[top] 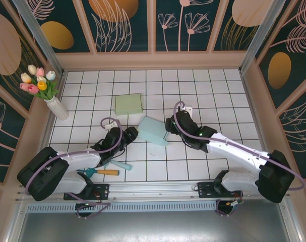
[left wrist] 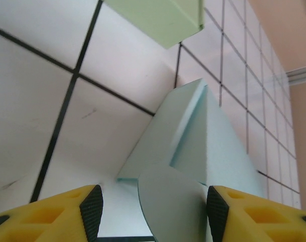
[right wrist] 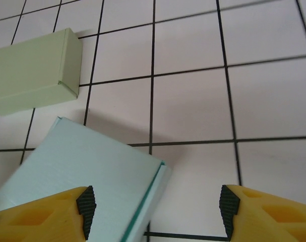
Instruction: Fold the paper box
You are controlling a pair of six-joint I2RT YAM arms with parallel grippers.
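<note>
The light blue paper box [top: 154,130] lies tilted on the white tiled table, between my two grippers. My left gripper [top: 131,134] is at its left end. In the left wrist view that gripper [left wrist: 153,206] stands open, and a rounded flap [left wrist: 173,201] of the box [left wrist: 218,136] rises between the pads, close to the right one. My right gripper [top: 169,124] is at the box's right end. In the right wrist view it [right wrist: 155,206] is open above the table, with the corner of the box [right wrist: 87,171] reaching in beside the left pad [right wrist: 86,204].
A folded green box [top: 128,103] lies just behind the blue one. A white vase of tulips [top: 47,91] stands at the far left. Two small hand tools [top: 105,172] lie near the left arm's base. Wooden walls enclose the table.
</note>
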